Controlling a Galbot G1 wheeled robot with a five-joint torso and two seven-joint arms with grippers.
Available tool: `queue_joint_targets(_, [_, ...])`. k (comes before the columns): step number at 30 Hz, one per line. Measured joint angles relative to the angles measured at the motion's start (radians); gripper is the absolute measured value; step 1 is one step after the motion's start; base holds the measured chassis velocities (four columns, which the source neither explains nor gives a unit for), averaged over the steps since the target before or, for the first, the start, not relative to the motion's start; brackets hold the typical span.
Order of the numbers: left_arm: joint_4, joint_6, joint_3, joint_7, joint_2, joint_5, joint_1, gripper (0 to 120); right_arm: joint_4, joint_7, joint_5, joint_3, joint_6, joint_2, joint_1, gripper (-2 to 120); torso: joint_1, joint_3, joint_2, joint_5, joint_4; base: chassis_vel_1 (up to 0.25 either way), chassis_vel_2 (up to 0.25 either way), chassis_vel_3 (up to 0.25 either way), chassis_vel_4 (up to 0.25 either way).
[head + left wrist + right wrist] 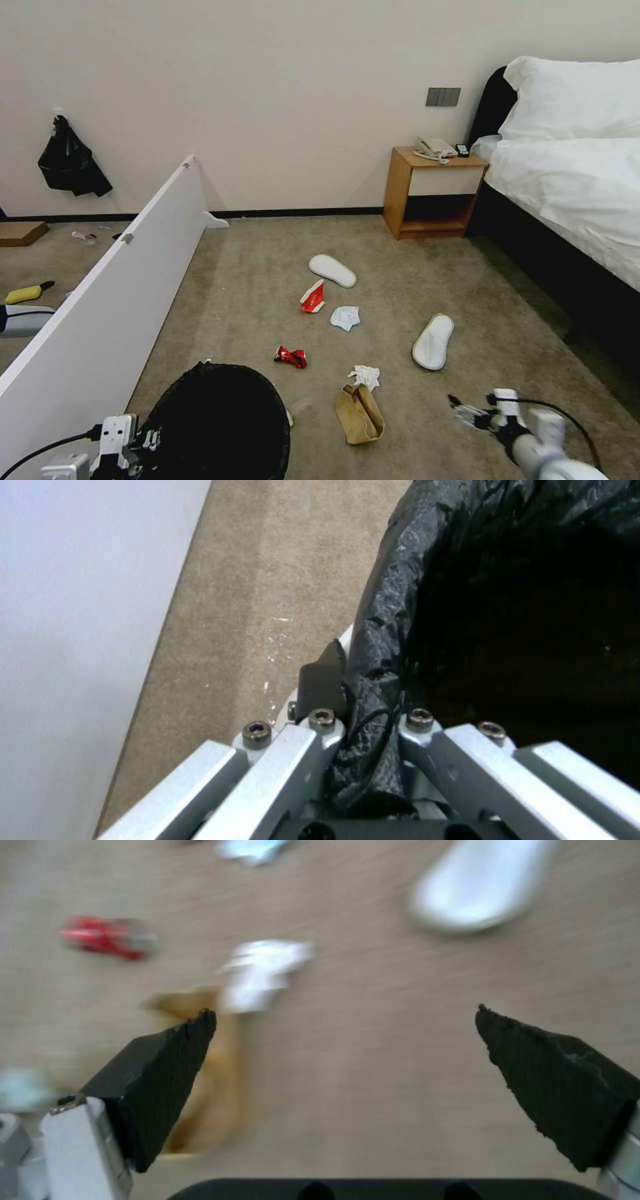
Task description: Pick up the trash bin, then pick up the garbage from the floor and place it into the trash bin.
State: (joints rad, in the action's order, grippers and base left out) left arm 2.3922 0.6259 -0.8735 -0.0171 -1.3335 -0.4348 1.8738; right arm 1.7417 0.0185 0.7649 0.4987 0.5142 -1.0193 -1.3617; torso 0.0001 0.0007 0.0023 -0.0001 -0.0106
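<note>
A hotel room with beige carpet. The bin (220, 420), lined with a black bag, sits low in the head view beside a white board (100, 320). The left claw (363, 715) is clamped on the bin's rim, bag pinched between its fingers. Beyond the bin, litter lies scattered on the carpet: a brown paper bag (359, 413) nearest, a tissue (365, 377) touching it, a crushed red can (291, 357), a red-and-white carton (313, 297), and two white slippers (433, 341) farther off. The right claw (343, 1035) hovers above the carpet just past the paper bag, fingers spread wide and holding nothing.
</note>
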Motion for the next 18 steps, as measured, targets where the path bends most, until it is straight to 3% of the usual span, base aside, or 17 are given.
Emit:
queue_joint_targets(3, [0.010,-0.001,-0.004,0.000,-0.025,0.013,0.009,3,-0.070,0.052,0.073,-0.082,0.031,-0.035,0.101,100,0.000,0.000,0.000,-0.0001,0.0000,0.000,0.000,0.000,0.000])
queue_joint_targets(8, [0.019,-0.004,-0.009,0.000,-0.052,0.027,0.022,3,-0.166,0.058,0.077,-0.194,0.050,-0.099,0.215,100,0.000,0.000,0.000,-0.0002,0.0002,0.000,0.000,0.000,0.000])
queue_joint_targets(11, [0.030,-0.006,-0.014,0.000,-0.071,0.041,0.035,3,-0.259,0.026,0.064,-0.285,0.083,-0.181,0.299,100,0.000,0.000,0.000,0.0000,0.0000,0.000,0.000,0.000,0.000])
queue_joint_targets(18, [0.048,-0.008,-0.020,0.000,-0.094,0.056,0.049,3,-0.353,-0.060,0.066,-0.352,0.158,-0.268,0.382,100,0.000,0.000,0.000,-0.0001,0.0000,0.000,0.000,0.000,0.000])
